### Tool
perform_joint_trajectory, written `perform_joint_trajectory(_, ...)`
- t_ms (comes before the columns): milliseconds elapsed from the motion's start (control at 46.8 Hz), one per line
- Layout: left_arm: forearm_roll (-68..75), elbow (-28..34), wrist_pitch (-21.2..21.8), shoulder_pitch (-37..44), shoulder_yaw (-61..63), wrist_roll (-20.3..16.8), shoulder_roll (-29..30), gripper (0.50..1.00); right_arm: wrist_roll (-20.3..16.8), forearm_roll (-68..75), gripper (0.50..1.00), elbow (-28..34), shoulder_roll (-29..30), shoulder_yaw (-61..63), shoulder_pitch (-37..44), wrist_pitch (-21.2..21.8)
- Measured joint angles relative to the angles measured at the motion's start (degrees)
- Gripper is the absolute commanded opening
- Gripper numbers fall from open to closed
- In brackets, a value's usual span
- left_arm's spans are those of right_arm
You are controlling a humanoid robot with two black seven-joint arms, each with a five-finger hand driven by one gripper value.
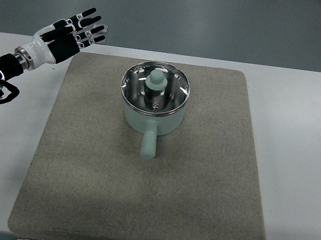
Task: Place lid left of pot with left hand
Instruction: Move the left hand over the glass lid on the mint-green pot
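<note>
Grey mat (139,199) — lidded pot (153,104) centred — wide margins

You have the mat (139,199) lying on the desk (295,171), with the pot (151,116) on the mat's far half. The lid (155,85) sits on the pot. The left robot hand (74,32) hovers beyond the mat's far left corner, well apart from the pot.
</note>
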Motion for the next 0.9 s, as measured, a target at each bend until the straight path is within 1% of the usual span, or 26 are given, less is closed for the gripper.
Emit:
perform_joint_trajectory(299, 0.09, -0.24, 0.00, -0.71, -1.17, -0.41, 0.22, 0.996, -0.01, 0.00, 0.924, 0.00, 0.00, 0.00, -0.02, -0.04)
perform_joint_trajectory(427, 0.18, -0.04, 0.00, -3.98, -0.41, -0.45, 0.72, 0.996, -0.01, 0.00, 0.924, 0.00, 0.00, 0.00, -0.01, -0.03)
perform_joint_trajectory(534, 0.43, 0.01, 0.00, -5.05, 0.00, -0.42, 1.65, 0.996, -0.01, 0.00, 0.924, 0.00, 0.00, 0.00, -0.02, -0.03)
perform_joint_trajectory(683, 0.87, -0.22, 0.00, -7.04, 4.75, -0.32, 3.94, 0.996, -0.01, 0.00, 0.924, 0.00, 0.00, 0.00, -0.01, -0.02)
perform_joint_trajectory(897, 1.43, -0.31, 0.00, -8.76, 6.08, -0.41, 4.31, 0.996, 0.00, 0.00, 0.924, 0.00, 0.00, 0.02, -0.01, -0.02)
